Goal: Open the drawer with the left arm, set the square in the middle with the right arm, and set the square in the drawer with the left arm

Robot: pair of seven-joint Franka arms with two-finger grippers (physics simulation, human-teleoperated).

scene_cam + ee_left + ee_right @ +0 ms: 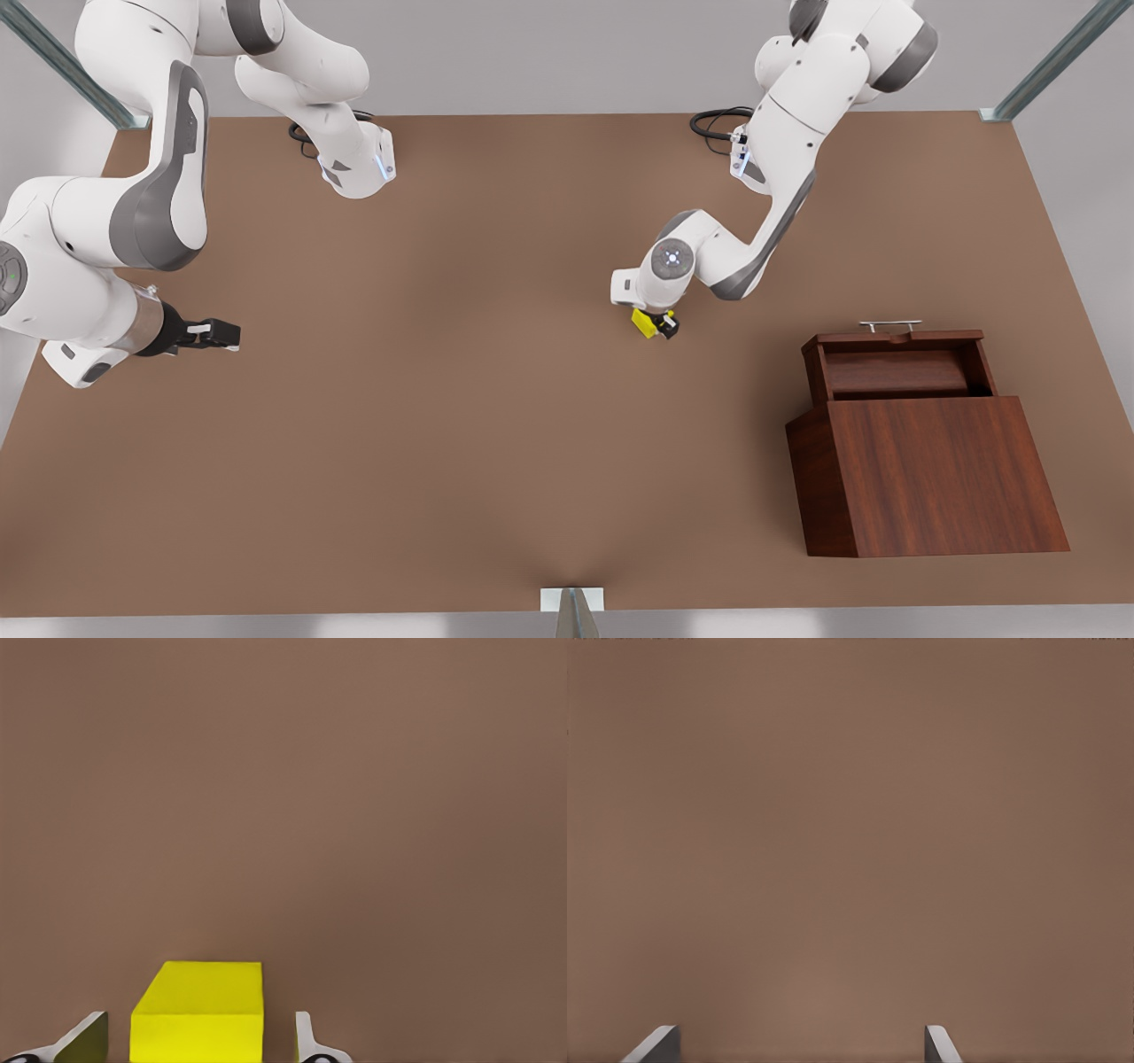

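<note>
Left arm: we see it [780, 177] on the front view's right, reaching from the far edge of the counter [443, 425] toward the middle, elbow bent and wrist turned straight down.

Left end effector: we find it [657, 322] pointing down at the counter's middle, its fingers [310, 1041] spread on either side of the yellow cube [647, 322]. In the left wrist view a visible gap remains between each finger and the cube's sides, so we do not count it as pinched.

Yellow cube: we see it resting on the bare brown counter near the middle, between the left end effector's fingers, well apart from the cabinet [930, 474].

Right arm: we see it [106, 230] waiting at the front view's left, forearm held level above the counter's edge.

Right end effector: it [229, 333] points sideways toward the counter's centre. In the right wrist view its two fingertips [939, 1043] stand spread well apart over bare counter, with nothing between them.

Drawer: we see it [899, 363] pulled out of the dark reddish-brown cabinet on the front view's right, its tray open to view, with the thin silver bar handle [889, 326] on its far face.

Cabinet: it sits near the counter's right edge in the front view, well apart from both end effectors.
</note>
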